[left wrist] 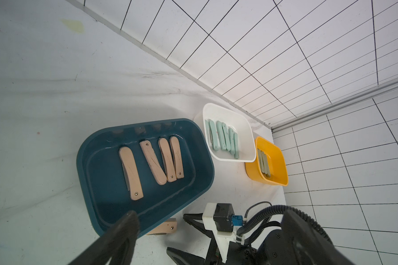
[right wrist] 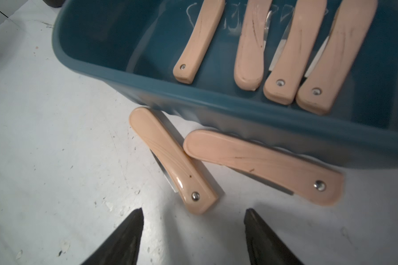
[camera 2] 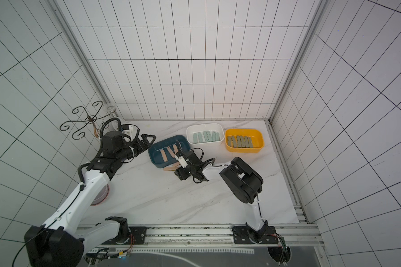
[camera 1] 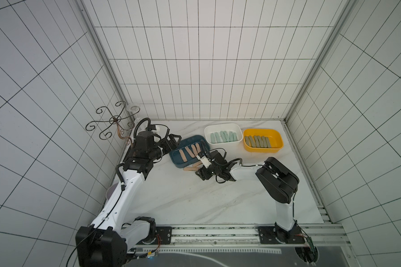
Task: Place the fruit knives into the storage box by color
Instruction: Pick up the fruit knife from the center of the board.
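Right wrist view: my right end effector, jaws apart and empty, faces two peach-pink fruit knives on the worktop beside the blue box; four pink knives inside mark it as theirs.

Four peach-pink knives with silver rivets in dark teal-blue box; two more peach-pink knives on the table, white marble with faint grey veins. Also mint-green knives in white box; olive-grey knives in yellow box; walls white tile with black grid lines; left arm and right arm white with black joints.
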Robot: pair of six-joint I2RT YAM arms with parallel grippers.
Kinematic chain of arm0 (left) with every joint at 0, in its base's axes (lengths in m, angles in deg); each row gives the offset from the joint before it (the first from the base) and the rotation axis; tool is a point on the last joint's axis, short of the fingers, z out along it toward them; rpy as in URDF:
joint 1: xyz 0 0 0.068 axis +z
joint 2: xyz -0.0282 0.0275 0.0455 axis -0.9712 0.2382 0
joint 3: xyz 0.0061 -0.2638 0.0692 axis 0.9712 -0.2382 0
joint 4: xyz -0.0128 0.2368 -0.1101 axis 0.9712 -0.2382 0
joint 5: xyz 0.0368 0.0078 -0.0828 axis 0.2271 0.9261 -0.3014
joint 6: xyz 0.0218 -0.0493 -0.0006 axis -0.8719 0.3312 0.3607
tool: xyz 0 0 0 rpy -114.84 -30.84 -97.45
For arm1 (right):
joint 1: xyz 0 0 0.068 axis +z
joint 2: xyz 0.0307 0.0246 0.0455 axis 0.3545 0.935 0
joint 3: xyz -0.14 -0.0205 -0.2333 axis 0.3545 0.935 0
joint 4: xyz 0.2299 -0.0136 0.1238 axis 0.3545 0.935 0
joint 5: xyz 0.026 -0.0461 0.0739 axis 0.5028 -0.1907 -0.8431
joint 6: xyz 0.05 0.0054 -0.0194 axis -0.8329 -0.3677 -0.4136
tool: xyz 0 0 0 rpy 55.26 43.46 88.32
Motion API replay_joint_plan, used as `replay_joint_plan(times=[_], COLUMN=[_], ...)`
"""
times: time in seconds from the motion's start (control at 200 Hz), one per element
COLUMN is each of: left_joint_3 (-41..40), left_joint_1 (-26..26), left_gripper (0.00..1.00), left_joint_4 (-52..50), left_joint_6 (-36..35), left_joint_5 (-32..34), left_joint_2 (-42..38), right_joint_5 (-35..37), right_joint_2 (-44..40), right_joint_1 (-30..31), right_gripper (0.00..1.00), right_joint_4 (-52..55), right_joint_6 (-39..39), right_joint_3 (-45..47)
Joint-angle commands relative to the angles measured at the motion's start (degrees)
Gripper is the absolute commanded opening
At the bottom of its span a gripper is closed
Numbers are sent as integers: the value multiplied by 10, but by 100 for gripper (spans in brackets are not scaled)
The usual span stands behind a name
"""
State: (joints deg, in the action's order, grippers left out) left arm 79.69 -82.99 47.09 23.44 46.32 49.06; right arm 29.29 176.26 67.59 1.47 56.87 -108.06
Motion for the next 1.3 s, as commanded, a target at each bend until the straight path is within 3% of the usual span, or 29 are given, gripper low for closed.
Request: replay_joint_plan(times=[0.0,0.4,0.575,0.68,0.9,1.145,1.295], left_joint_3=[4,2,-1,-2,-2,-2,-1], left_joint_1=[-2,-3,-2,-2,-2,-1,0], left_gripper=[97,97,97,97,97,97,97], left_joint_4=[2,5,9,10,10,10,10], left_joint_6=[-3,0,5,6,4,5,6], left_joint_5=[5,6,5,5,5,6,6], left_joint_2=[-7,-10,-11,-12,-15,-18,-18], right_joint_5=[-16,-48,-1,42,108,142,154], right_joint_2=[27,20,28,49,101,146,151], right_joint_1=[13,58,76,85,106,113,115], right_gripper=[69,58,59,63,63,55,45], right_joint_4=[51,87,102,128,182,223,232], right_joint_6=[18,33,13,2,-4,-2,-1], right_joint_3=[-46,-53,-66,-98,-174,-232,-242])
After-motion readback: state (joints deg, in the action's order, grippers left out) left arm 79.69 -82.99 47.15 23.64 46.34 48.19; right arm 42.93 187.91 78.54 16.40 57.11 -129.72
